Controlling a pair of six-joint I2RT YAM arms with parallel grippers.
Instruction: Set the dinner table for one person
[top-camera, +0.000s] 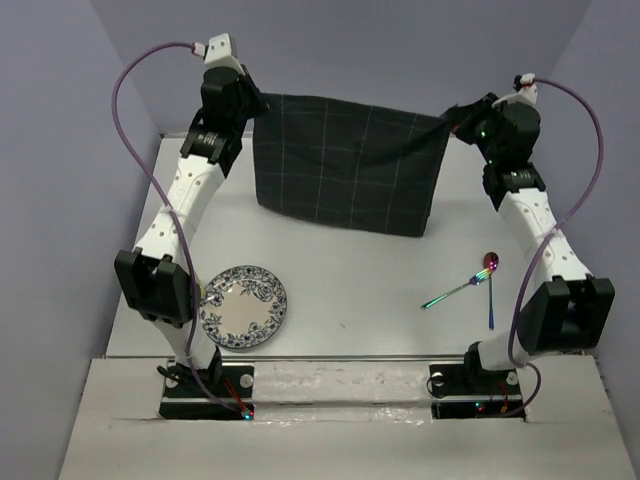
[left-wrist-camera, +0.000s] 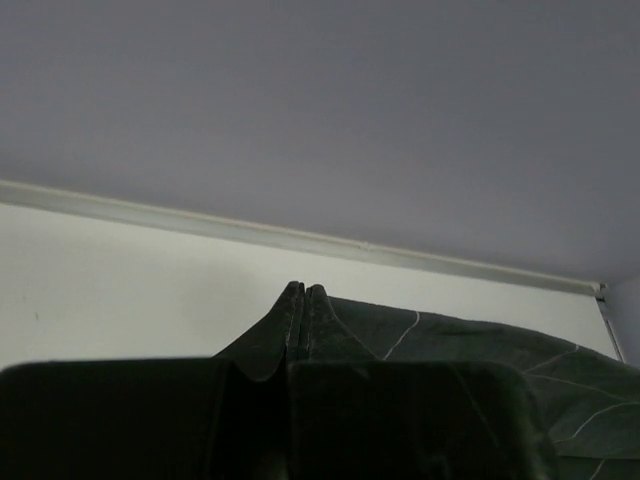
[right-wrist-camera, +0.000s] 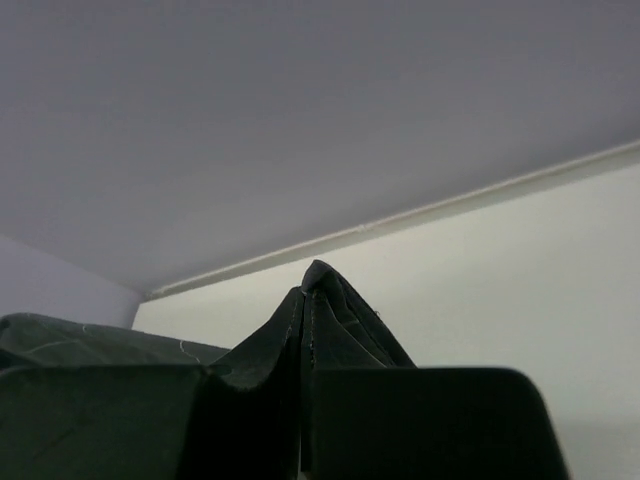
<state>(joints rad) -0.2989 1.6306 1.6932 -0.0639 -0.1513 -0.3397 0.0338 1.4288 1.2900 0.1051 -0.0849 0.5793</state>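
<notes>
1. Worktop (top-camera: 360, 290): one, white and matte. It fills the middle of the top view, from the arm bases out to the back wall.
2. Arms: two, both reaching to the far end of the worktop, one on each side.
3. Cloth (top-camera: 350, 165): one, dark with a thin pale check. It is stretched between the two grippers at the far end and hangs down from its top corners. Cannot tell whether its lower edge touches the worktop.
4. Left gripper (top-camera: 250, 105): jaws closed tight on the cloth's top left corner. In the left wrist view the fabric runs off to the right from behind the fingertips.
5. Right gripper (top-camera: 455, 118): jaws also clamped fully, pinching the top right corner. The right wrist view shows a pinched peak of fabric.
6. Plate (top-camera: 243, 307): one, round, with a blue floral rim. It lies flat on the near left of the worktop, just beside the left arm's elbow.
7. Fork (top-camera: 455, 291): one, with an iridescent finish, lying aslant on the near right.
8. Spoon (top-camera: 491, 295): one, with the same finish. Its bowl is at the far end, close by the fork's far end, and the handle points toward the bases.
9. Plate and cutlery lie well apart, and both are clear of the cloth.
</notes>
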